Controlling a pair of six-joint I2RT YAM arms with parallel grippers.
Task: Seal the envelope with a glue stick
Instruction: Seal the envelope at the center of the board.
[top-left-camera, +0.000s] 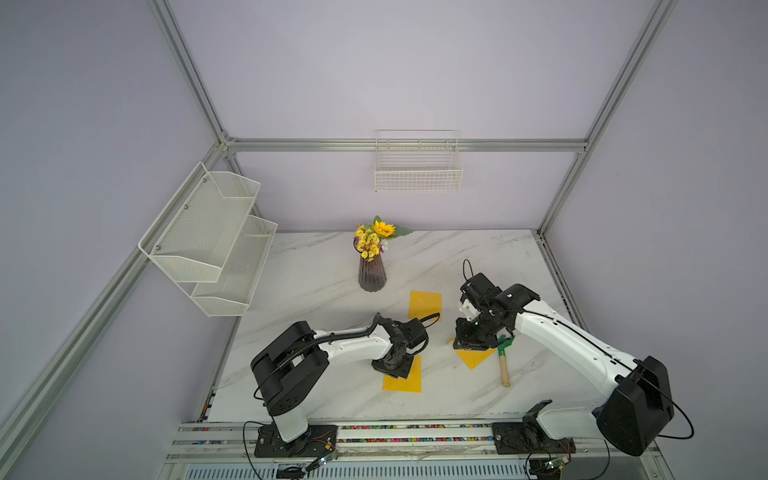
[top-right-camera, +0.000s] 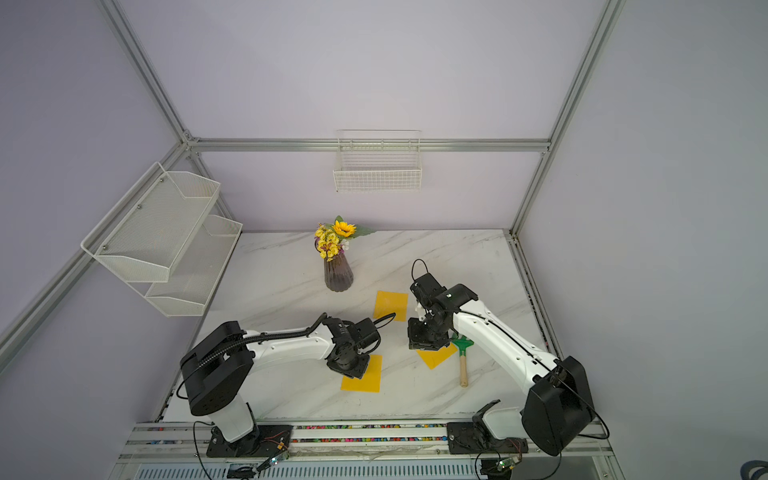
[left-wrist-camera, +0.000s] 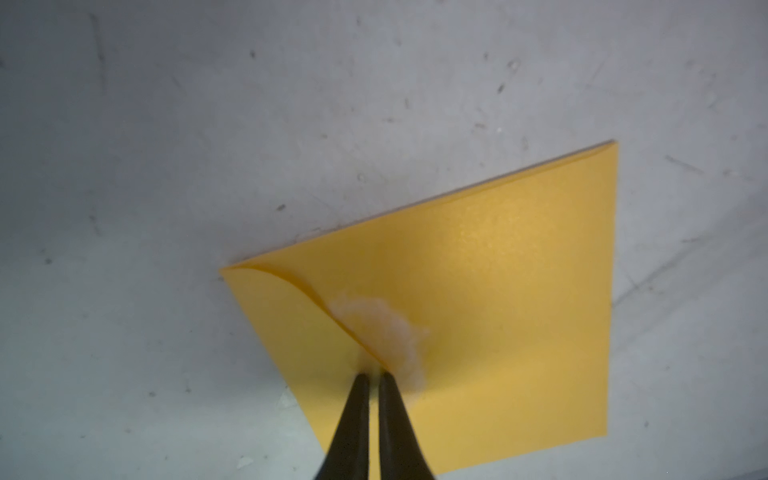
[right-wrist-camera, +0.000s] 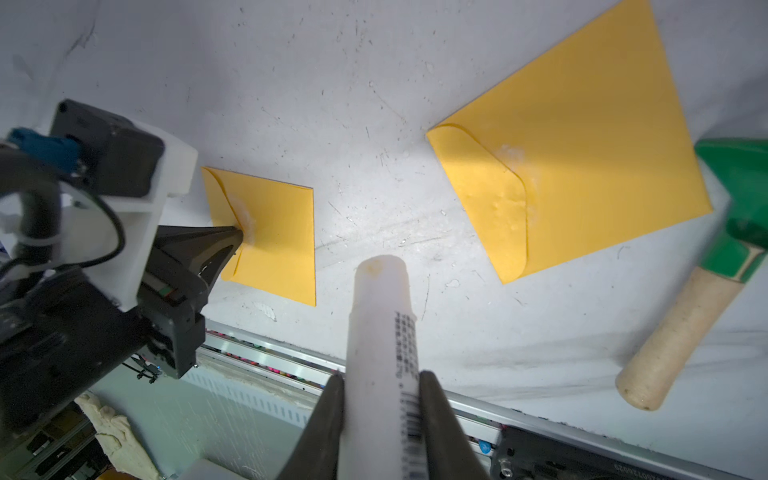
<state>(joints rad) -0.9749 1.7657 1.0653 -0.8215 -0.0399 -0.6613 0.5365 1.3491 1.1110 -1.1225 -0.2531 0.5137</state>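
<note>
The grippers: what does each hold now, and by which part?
The right gripper holds the glue stick by its printed body, the rounded end free. The left gripper is shut, tips on the flap of an envelope, holding nothing.

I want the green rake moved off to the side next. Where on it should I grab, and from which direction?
Take the rake by its wooden handle, mid-length, coming straight down with the jaws across it. It lies flat on the table, and the handle is round, bare and clear. The green head is crowded by an envelope and the right arm.
</note>
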